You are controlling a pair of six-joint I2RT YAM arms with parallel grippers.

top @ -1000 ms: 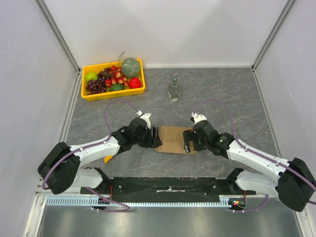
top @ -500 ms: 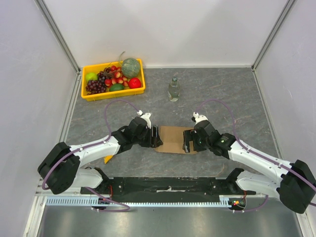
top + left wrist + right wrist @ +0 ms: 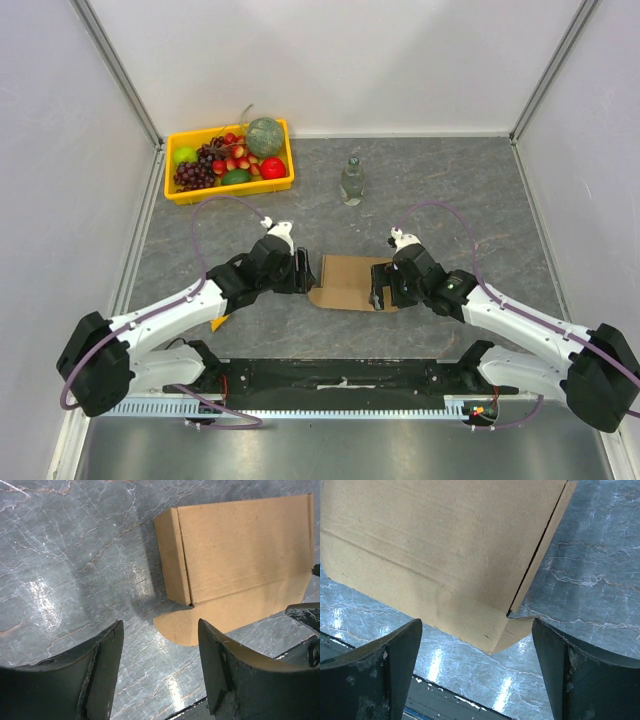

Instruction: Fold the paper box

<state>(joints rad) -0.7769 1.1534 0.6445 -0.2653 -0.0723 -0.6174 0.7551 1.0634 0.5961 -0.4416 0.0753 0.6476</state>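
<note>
The paper box (image 3: 348, 282) is a slim brown cardboard box lying flat on the grey table between the arms, with a rounded flap sticking out along its near side. In the left wrist view the paper box (image 3: 240, 562) lies ahead, up and to the right, apart from the fingers. My left gripper (image 3: 302, 272) (image 3: 160, 672) is open and empty just left of it. My right gripper (image 3: 378, 285) (image 3: 477, 672) is open at the box's right end. In the right wrist view the box (image 3: 435, 545) lies just beyond the spread fingers.
A yellow tray (image 3: 284, 183) of fruit stands at the back left. A small clear bottle (image 3: 351, 182) stands upright behind the box. A yellow scrap (image 3: 218, 322) lies by the left arm. White walls close in the table on three sides.
My left gripper has drawn back to the left, off the box's left end. The box and my right gripper have barely moved.
</note>
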